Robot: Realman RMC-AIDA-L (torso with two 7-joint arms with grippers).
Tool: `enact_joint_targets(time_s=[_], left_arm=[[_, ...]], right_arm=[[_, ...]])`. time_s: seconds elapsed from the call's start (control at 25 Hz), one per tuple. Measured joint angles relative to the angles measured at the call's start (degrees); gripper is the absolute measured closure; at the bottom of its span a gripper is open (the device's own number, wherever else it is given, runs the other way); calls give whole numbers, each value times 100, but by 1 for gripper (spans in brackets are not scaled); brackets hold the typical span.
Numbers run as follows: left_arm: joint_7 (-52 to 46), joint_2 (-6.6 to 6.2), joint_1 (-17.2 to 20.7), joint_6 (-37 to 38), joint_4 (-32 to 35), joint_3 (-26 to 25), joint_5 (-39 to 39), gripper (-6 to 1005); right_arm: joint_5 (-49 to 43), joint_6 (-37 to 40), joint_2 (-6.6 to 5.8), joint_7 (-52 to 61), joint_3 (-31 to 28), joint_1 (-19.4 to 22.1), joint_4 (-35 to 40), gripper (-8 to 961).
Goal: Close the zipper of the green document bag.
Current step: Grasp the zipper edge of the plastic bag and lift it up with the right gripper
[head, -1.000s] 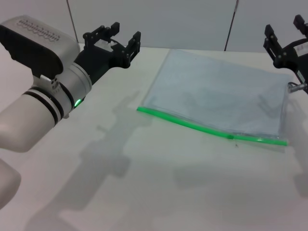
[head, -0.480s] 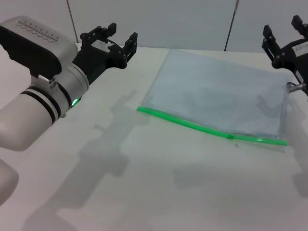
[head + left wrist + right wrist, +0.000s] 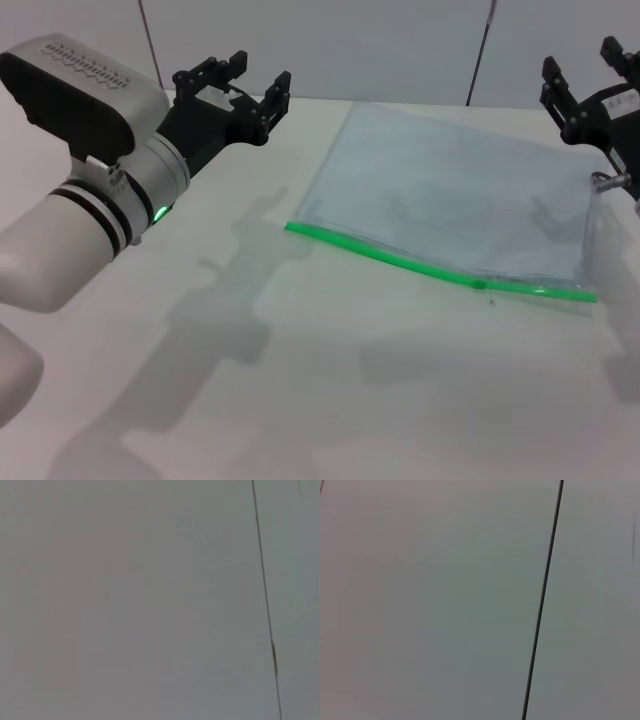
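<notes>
The green document bag (image 3: 455, 195) lies flat on the white table (image 3: 300, 380), right of centre in the head view. Its bright green zipper (image 3: 400, 260) runs along the near long edge, with a small slider tab (image 3: 479, 284) toward the right end. My left gripper (image 3: 248, 82) hovers open above the table's far left, well apart from the bag. My right gripper (image 3: 585, 72) is raised at the far right, open, above the bag's far right corner. Both wrist views show only a plain wall.
A pale wall (image 3: 330, 45) with dark vertical seams stands behind the table. My left arm's white and black housing (image 3: 90, 170) fills the left side of the head view. The arms cast shadows on the near table surface.
The left gripper has shifted only slightly back and forth at the far left. The right gripper has edged a little down. The bag has not moved.
</notes>
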State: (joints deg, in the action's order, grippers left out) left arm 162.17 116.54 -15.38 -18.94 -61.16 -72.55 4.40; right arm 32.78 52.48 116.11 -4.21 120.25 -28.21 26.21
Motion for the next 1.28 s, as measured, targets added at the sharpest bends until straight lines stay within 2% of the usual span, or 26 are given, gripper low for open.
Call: enact_joint_targets(time_s=[0.44,0.56,0.68,0.88,0.96,1.28], left_arm=[[-1,0,0,-130,-1,21,-15,450],[-1,-1,11,-140,-2,11,-18,450],[-3,-6,27,-103,-2,-18,-23,453],[-72,-12,29,-90,-1,-37,-26,457],[-81,-15,31,-87,-1,-42,-26,457],[-81,-18,-27,-74,152,-49,-26,457]], right_arm=[[0,-56,-11,66,-26,2,83,270],[-75,-359,-95,426,-37,9,245,270],[-434,-849,-334,969,-14,99,666,270],[-1660,-1929,-880,2273,-8,290,1601,269],[-2245,-2172,-1056,2818,-6,370,1910,269],[-4986,-2211,-1517,5190,-42,591,2625,268]])
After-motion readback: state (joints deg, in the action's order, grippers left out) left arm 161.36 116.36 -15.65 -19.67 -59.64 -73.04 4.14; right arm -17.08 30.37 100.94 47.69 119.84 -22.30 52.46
